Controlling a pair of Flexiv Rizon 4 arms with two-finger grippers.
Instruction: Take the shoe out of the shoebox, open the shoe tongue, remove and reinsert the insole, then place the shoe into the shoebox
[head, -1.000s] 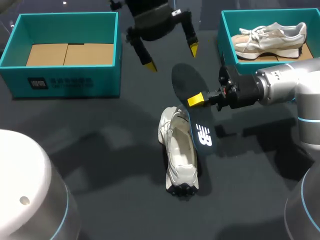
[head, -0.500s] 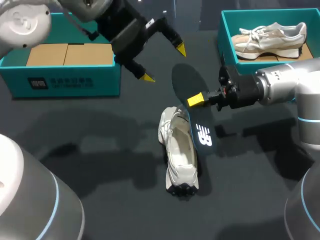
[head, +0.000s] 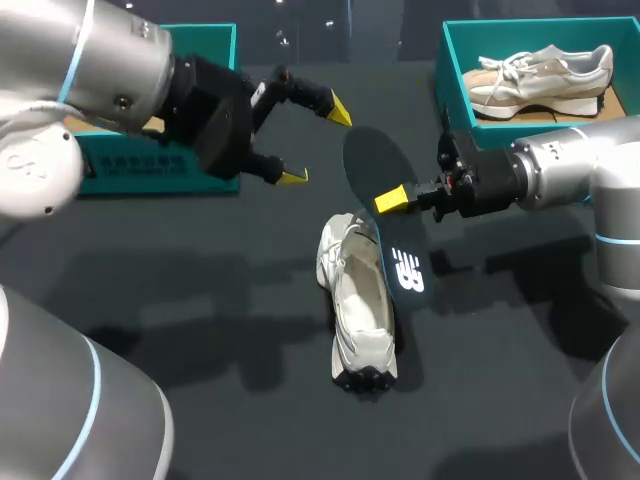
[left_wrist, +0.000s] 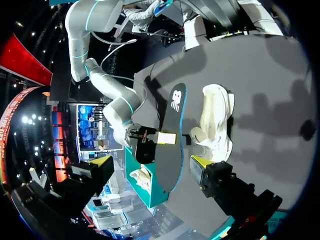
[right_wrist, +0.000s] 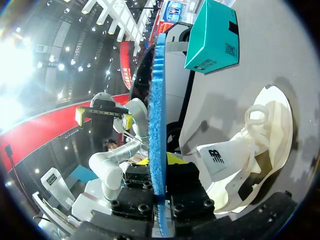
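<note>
Plainly, the insole (head: 372, 165) is clamped roughly flat in the right claw (head: 392, 200), and its long axis runs almost parallel to the white shoe (head: 360, 315), which lies on the table (head: 200, 300) just beside it on the robot's left. The shoe's opening faces up, nearer the robot than that claw, so refitting looks to me like a matter of lowering the insole and shifting it left over the opening. The left claw (head: 315, 142) hovers spread and empty beyond the shoe's far end, farther from the shoe than the right one.
</note>
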